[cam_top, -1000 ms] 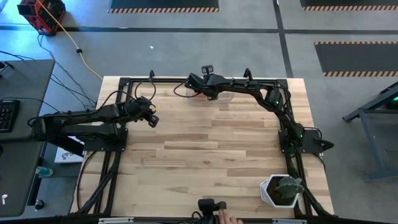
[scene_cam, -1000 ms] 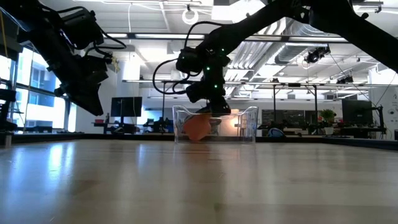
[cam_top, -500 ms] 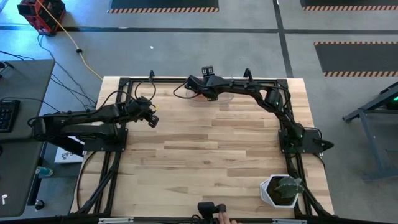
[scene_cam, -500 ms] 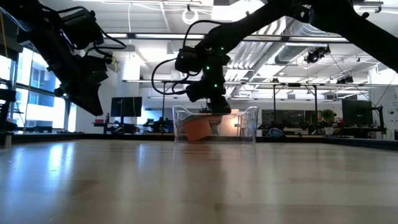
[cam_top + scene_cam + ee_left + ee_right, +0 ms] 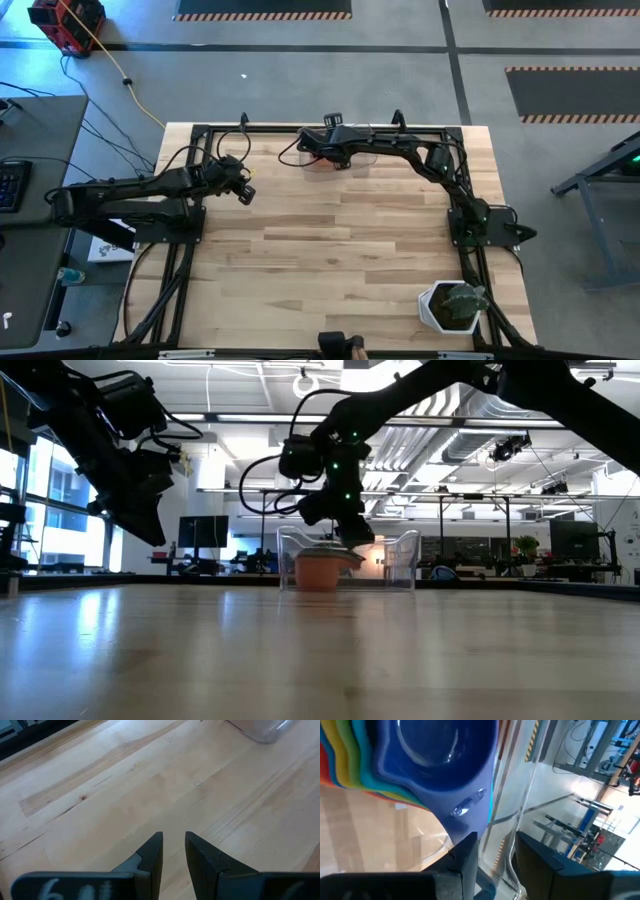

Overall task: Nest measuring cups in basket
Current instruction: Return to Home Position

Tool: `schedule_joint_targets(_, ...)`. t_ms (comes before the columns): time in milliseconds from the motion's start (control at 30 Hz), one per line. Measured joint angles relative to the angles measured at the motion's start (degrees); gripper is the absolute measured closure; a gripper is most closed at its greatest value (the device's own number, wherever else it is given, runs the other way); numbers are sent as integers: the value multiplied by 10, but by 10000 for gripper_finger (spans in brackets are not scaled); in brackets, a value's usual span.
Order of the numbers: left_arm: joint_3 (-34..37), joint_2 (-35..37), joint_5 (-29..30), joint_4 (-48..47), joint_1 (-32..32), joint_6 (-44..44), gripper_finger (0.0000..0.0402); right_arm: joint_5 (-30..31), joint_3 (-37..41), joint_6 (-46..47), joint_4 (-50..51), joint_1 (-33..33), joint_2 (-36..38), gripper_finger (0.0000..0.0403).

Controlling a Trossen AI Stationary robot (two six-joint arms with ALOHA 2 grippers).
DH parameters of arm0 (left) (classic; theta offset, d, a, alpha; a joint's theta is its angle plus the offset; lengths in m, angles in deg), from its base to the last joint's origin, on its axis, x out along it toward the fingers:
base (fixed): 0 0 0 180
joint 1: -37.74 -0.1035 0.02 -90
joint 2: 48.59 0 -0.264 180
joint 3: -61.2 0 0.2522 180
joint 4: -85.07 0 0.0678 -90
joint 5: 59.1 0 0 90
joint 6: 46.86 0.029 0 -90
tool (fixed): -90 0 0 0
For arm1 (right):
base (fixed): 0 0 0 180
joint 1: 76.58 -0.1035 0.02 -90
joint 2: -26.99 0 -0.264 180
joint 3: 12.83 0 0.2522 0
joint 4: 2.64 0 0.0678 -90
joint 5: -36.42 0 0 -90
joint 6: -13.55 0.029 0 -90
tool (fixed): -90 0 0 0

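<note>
Rainbow-nested measuring cups, blue innermost, upright in the clear basket (right gripper unclenched just above, left gripper aside)

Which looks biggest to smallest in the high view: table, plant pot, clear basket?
Table is largest.
Plant pot and basket look about alike; the right arm covers part of the basket, so I won't rank them.

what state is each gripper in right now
left gripper: open a little, empty
right gripper: open, by the measuring cups in the basket
</note>
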Motion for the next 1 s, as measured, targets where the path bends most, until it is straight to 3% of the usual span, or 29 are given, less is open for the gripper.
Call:
schedule_joint_targets(400,0,0,0,0,0,0,328,-26,-1,50,8,-2,33,281)
schedule_joint_targets(567,0,0,-44,1,0,0,328,-51,-9,124,26,-8,53,281)
schedule_joint_targets(667,0,3,-92,10,0,0,328,-115,-29,203,38,-17,68,281)
schedule_joint_targets(800,0,21,-146,40,2,0,328,-245,-72,312,48,-28,87,281)
schedule_joint_targets(1000,3,80,-156,98,31,11,328,-378,-158,412,47,-53,95,281)
